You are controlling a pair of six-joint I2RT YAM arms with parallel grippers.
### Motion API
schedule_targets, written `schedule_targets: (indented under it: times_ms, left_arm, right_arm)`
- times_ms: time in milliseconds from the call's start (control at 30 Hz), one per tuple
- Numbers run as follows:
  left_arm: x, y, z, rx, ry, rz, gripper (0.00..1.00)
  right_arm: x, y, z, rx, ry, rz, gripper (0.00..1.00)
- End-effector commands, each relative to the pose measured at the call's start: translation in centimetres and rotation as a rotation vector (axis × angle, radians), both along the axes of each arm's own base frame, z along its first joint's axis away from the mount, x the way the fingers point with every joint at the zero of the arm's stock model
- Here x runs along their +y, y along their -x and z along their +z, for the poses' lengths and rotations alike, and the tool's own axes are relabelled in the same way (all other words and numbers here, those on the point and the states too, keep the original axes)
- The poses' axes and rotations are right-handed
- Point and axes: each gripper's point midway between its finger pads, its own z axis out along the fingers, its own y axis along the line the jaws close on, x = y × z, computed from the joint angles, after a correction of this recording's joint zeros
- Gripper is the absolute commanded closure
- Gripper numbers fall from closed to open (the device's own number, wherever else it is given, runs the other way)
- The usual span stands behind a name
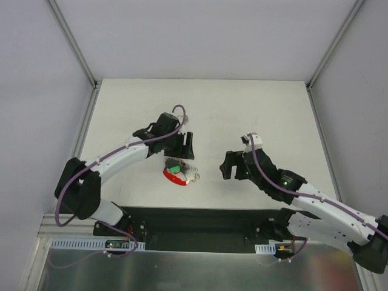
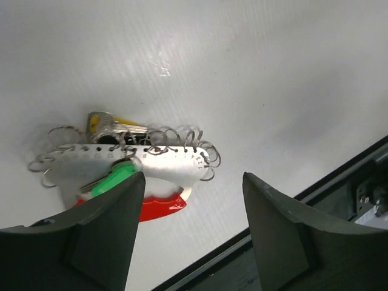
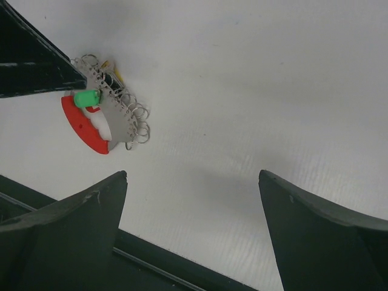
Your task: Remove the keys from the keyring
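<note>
Keys (image 2: 115, 177), keyring (image 2: 209, 159) laid on counter (image 1: 242, 109). Left gripper (image 2: 194, 182) positioned just above, jaws wide, nothing gripped. Right gripper (image 3: 194, 176) well apart, jaws wide, empty.

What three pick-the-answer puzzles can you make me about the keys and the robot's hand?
1. Where is the key bunch?
A) close to the left gripper
B) inside a box
C) up in the air

2. What colour is the key cover nearest that gripper's fingers?
A) blue
B) green
C) purple

3. How is the left gripper?
A) shut on the keys
B) shut on nothing
C) open, holding nothing

Answers:
1 A: in the top view, the bunch lies just beside the gripper.
2 B: in the left wrist view, a bright green cover shows right by one finger.
3 C: the fingers stand wide apart with nothing pinched between them.
</note>
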Motion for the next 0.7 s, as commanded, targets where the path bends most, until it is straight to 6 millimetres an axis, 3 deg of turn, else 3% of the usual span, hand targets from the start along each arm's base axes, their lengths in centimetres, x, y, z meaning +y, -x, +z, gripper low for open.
schedule_targets:
  times_ms: [0, 33, 67, 100, 133, 167, 233, 267, 333, 367, 400, 500, 667]
  left_arm:
    - [4.8, -2.4, 4.5, -0.152, 0.030, 0.305, 0.34]
    - [6.2, -2.0, 3.6, -0.120, 0.033, 0.378, 0.33]
    - [8.5, -2.6, 4.5, -0.137, 0.064, 0.473, 0.34]
    - [9.7, -1.9, 3.2, -0.079, 0.081, 0.544, 0.37]
    - [10.8, -1.8, 3.0, -0.069, 0.096, 0.592, 0.39]
    - [12.8, -2.2, 2.7, -0.066, 0.099, 0.670, 0.43]
    - [14.9, -1.4, 1.9, -0.073, 0.082, 0.760, 0.44]
    - [15.7, -0.9, 1.8, -0.078, 0.071, 0.789, 0.44]
    - [16.8, 0.1, 0.7, -0.066, 0.034, 0.832, 0.43]
    - [17.4, 0.2, 0.9, -0.090, 0.026, 0.857, 0.42]
    - [17.7, 0.7, 0.4, -0.080, 0.023, 0.877, 0.43]
    - [17.7, 1.4, 0.4, -0.087, 0.046, 0.873, 0.42]
    - [17.8, 2.4, -0.4, -0.078, 0.058, 0.879, 0.42]
  right_arm:
    - [4.9, -1.6, 1.5, -0.047, -0.075, 0.118, 0.08]
    - [6.3, -1.8, 0.6, -0.014, -0.044, 0.163, 0.10]
    - [7.1, -2.0, 0.0, 0.005, -0.027, 0.189, 0.11]
    - [8.1, -2.1, -0.4, 0.017, -0.022, 0.216, 0.13]
    - [9.3, -2.2, 0.3, 0.012, -0.030, 0.246, 0.17]
    - [10.4, -2.2, -1.2, 0.039, 0.001, 0.270, 0.19]
    - [12.3, -2.4, -0.9, 0.044, -0.003, 0.294, 0.22]
    - [13.1, -2.4, -2.0, 0.069, 0.023, 0.300, 0.22]
    - [13.7, -3.2, -2.9, 0.076, 0.066, 0.291, 0.24]
    - [14.4, -3.9, -2.5, 0.044, 0.094, 0.313, 0.24]
    - [14.7, -4.5, -4.3, 0.057, 0.155, 0.326, 0.24]
    - [15.7, -5.5, -5.7, 0.033, 0.262, 0.439, 0.23]
    - [17.1, -6.3, -8.0, 0.130, 0.205, 0.592, 0.20]
